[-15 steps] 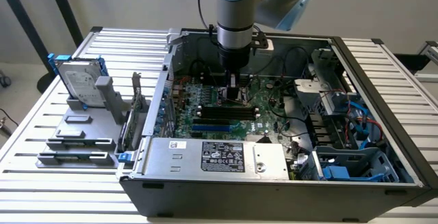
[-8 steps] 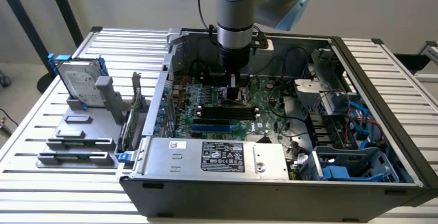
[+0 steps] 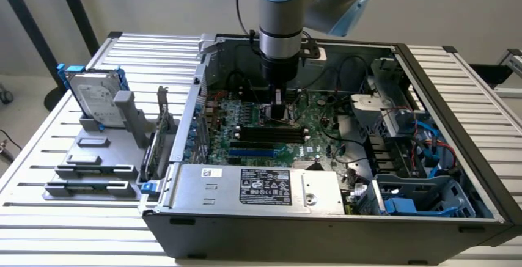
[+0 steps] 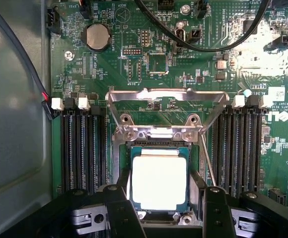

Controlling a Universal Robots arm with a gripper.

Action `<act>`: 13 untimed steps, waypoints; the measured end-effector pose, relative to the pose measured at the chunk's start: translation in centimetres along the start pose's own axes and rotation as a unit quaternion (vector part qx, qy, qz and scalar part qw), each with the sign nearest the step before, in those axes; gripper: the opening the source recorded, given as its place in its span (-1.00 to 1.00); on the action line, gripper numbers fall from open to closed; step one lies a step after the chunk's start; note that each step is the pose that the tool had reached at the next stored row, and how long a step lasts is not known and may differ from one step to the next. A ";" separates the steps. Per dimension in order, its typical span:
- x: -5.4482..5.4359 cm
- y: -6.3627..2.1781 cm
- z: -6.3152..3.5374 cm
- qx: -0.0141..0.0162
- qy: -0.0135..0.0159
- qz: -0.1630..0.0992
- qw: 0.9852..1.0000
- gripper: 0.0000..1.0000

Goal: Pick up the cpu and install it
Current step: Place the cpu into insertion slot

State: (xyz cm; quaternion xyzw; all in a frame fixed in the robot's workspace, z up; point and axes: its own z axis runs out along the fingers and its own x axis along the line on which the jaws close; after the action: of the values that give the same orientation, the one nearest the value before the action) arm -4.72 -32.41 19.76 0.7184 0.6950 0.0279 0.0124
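**Exterior view.** Your arm (image 3: 282, 10) stands straight down into the open case (image 3: 326, 230) on the table (image 3: 73, 230). The gripper (image 3: 280, 109) is low over the motherboard (image 3: 244, 117), just beside the memory slots (image 3: 269, 134). Outside the case, at the exterior view's left, a hard drive (image 3: 94, 99) stands upright in a grey holder (image 3: 98, 157).

**Wrist view.** The cpu (image 4: 159, 181) lies flat and square inside the socket (image 4: 115, 158), silver top towards you. Whether it is fully seated you cannot tell. The gripper (image 4: 160, 184) pinches it: its fingers (image 4: 120, 201) press on two opposite edges, one at each side. The load plate (image 4: 166, 95) is swung up, clear of the chip. Memory slots (image 4: 82, 148) flank the socket on both sides, and a coin cell (image 4: 97, 36) sits well apart.
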 end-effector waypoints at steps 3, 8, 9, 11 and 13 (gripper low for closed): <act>0.0 0.05 0.01 0.000 0.000 0.000 1.000 0.09; 0.0 0.05 0.04 0.000 0.000 0.001 1.000 0.09; 0.0 0.04 0.05 0.000 0.000 0.001 1.000 0.09; 0.0 0.03 0.07 0.000 0.000 0.001 1.000 0.09; 0.0 0.00 0.09 0.000 0.000 0.001 1.000 0.09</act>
State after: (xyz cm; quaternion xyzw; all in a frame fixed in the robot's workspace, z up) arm -4.72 -32.41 19.68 0.7192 0.6941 0.0279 0.0125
